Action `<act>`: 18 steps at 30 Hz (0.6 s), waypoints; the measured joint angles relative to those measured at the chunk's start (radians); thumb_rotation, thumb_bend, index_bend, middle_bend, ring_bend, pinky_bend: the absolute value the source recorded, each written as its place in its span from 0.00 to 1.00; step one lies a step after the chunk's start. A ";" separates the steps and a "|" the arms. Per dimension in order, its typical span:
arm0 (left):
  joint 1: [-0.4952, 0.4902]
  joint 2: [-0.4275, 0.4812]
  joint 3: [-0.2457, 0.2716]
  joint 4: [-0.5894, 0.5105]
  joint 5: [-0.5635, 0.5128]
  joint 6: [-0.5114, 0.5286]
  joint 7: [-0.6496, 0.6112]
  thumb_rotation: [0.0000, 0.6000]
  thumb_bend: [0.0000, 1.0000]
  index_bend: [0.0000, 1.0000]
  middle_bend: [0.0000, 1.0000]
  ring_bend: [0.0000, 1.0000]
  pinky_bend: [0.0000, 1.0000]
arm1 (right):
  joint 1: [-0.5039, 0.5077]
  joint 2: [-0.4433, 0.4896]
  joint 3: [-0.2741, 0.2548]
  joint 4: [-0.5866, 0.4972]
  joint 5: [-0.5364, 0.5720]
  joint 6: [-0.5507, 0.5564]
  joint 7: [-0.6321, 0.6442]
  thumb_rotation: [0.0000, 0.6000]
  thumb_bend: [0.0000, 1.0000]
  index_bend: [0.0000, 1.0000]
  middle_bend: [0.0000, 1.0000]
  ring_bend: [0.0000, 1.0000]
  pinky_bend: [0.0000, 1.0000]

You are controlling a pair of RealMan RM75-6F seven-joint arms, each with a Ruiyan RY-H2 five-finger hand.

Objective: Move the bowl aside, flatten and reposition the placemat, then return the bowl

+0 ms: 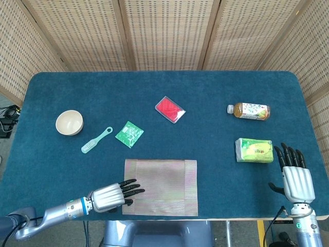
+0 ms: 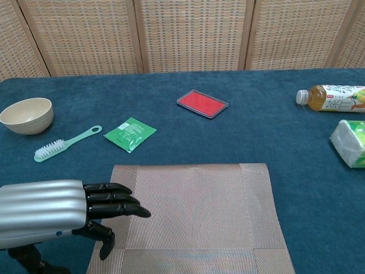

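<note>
now left hand (image 1: 114,194) (fingers spread) over placemat (image 1: 164,185).

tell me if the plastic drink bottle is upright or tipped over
Tipped over: the clear plastic drink bottle lies on its side on the blue table, cap pointing left.

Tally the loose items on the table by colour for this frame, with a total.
Cream: 1, bowl
Mint green: 1, brush
Green: 1, sachet
Red: 1, flat case
Grey-beige: 1, placemat
Amber with pale label: 1, bottle
Yellow-green and white: 1, tissue pack
Total: 7
</note>
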 measured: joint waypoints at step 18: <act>-0.014 -0.062 0.003 0.024 -0.027 -0.040 0.019 1.00 0.23 0.42 0.00 0.00 0.00 | 0.001 0.003 -0.001 -0.002 0.005 -0.001 0.003 1.00 0.00 0.00 0.00 0.00 0.00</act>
